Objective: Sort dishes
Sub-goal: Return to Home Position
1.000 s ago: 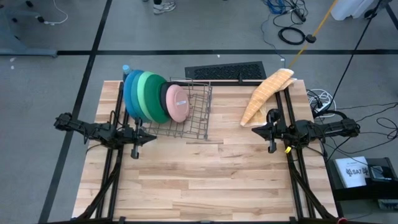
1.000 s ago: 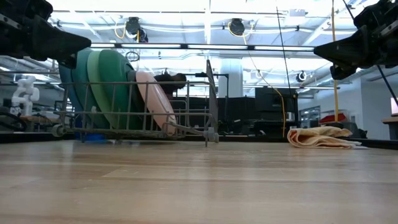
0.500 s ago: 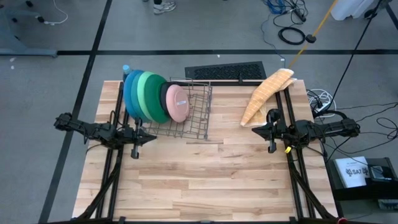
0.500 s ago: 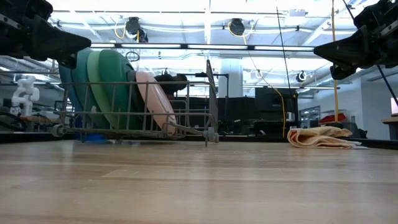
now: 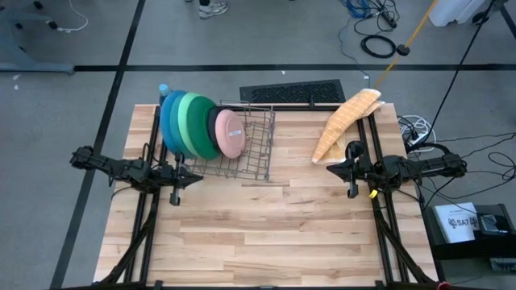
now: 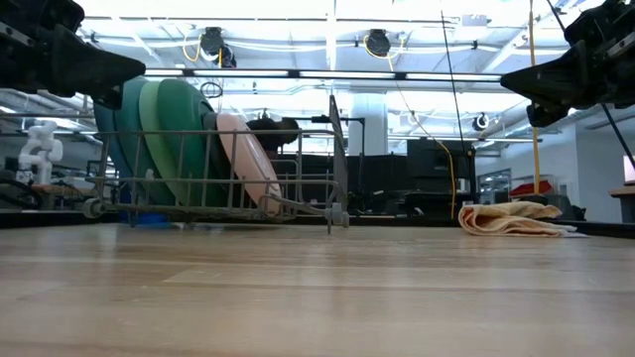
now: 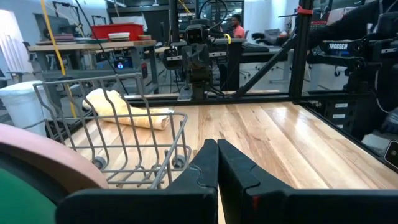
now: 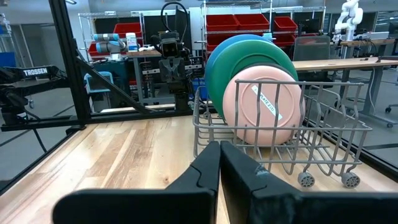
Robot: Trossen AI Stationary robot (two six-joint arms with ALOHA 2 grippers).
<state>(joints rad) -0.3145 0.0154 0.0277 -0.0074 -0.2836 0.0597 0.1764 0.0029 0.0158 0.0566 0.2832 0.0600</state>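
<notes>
High view: all six plates stand on edge in the grey wire rack at the far left of the bench. The blue plate is outermost, then the teal plate, light green plate, dark green plate, black plate and pink plate. My left tool hovers just beside the rack's near edge. My right tool is well apart from it, near a tan cloth.

Low view: the plates lean in a row inside the rack, and both arms hang high at the picture's edges.

Left wrist view: the fingers are pressed together, holding nothing, with the rack just beside them.

Right wrist view: the fingers meet too, empty, pointing across the bench at the pink plate.
</notes>
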